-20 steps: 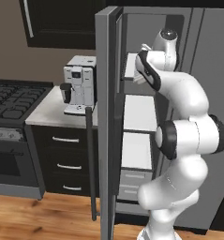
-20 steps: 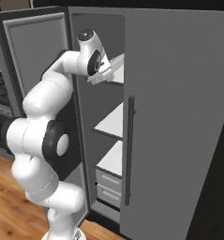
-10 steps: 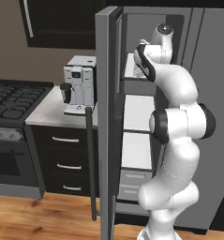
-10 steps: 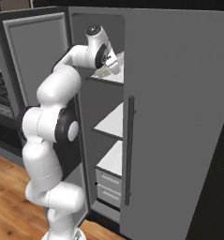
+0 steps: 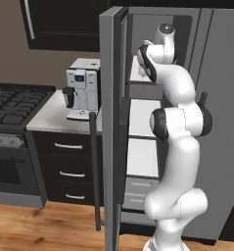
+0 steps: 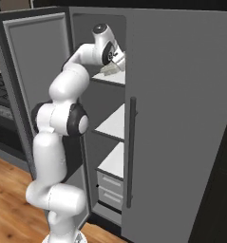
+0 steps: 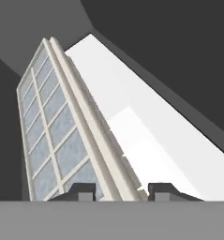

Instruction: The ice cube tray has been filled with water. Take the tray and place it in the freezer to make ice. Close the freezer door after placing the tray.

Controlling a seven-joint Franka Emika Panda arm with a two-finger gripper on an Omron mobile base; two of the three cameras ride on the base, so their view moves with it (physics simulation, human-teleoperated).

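In the left base view we see the freezer door [image 5: 112,127] swung open toward us, edge-on, its long handle [image 5: 94,171] at about 7 o'clock from the picture's middle. The arm reaches up past 12 o'clock into the freezer [image 5: 143,117], its hand at the top white shelf [image 5: 136,73]. The tray is hidden from us here behind the wrist. A coffee machine [image 5: 82,88] stands on the counter [image 5: 50,117] at between 10 and 11 o'clock, with the stove [image 5: 13,100] further left.

In the right base view we find the door's inner face at 10 o'clock and the plain right door [image 6: 181,123] filling the 3 o'clock side. The gripper [image 6: 116,60] sits at about 12 o'clock, over the top shelf, with the ice cube tray [image 6: 111,70] just under it, tilted, its far end lifting toward 2 o'clock. Whether the tray touches the shelf we cannot tell.

In the hand view the ice cube tray [image 7: 57,136] runs long and narrow from the finger tips [image 7: 83,191] at 6 o'clock up toward 11 o'clock, its long axis pointing away from the hand into the compartment. Its water-filled cells face 9 o'clock; its pale rim crosses between the two tips. We read the jaws as clamped narrow on that rim. The white shelf spreads from 5 o'clock toward 12 o'clock beside it.
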